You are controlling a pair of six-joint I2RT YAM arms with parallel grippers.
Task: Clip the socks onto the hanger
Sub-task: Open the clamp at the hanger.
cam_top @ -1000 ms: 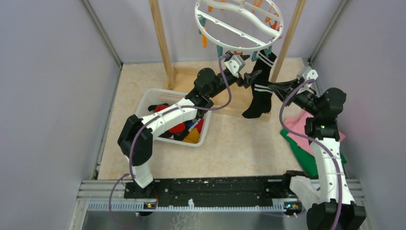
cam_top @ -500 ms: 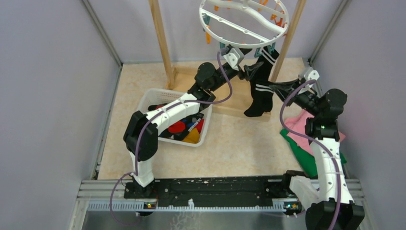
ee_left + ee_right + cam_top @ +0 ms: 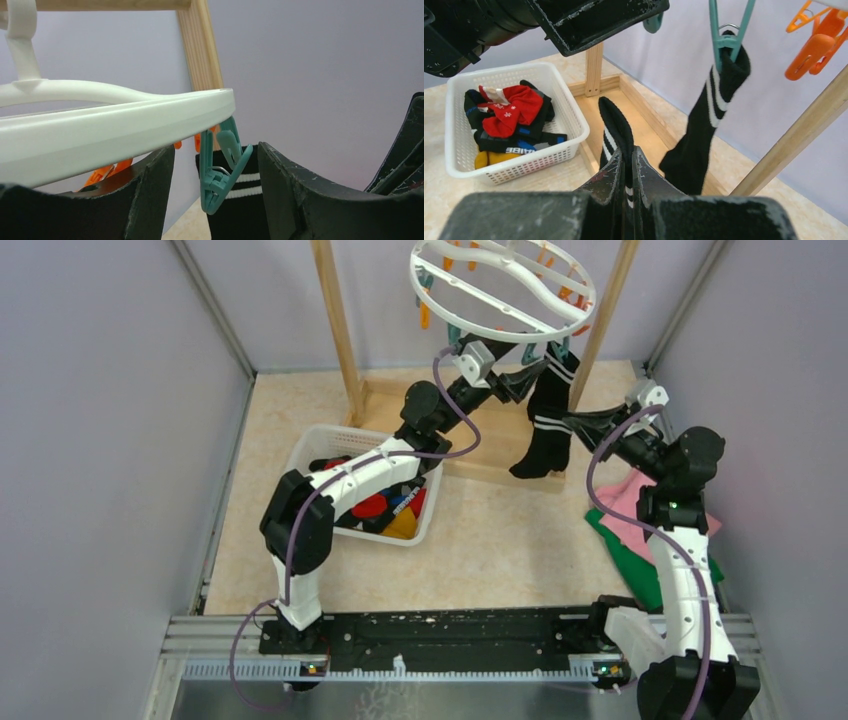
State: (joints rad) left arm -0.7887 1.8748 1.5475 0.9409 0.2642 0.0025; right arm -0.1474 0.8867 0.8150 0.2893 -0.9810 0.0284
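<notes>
We see the left hand raised under the near edge of the hanger, with its fingers spread. A teal peg hangs from the white rim between the two fingers. There is a gap on each side of it, so nothing is gripped. The rim passes just above the left finger, and the wooden post of the rack stands close behind the rim, so the room here is narrow.

The right hand is pressed together on a held sock, black with white stripes, which stands up from the fingertips. A clipped sock of the same kind hangs from another teal peg, just beside the held one; we cannot tell whether they touch. Orange pegs hang further right, near the slanted post.

In the top view the hanger hangs between the two posts, above the far edge of the tabletop. The white basket with the remaining socks is at left, under the left arm. The pink and green cloths lie at right, beside the right arm and near the side wall. A wide stretch of tabletop lies between the basket and the cloths
</notes>
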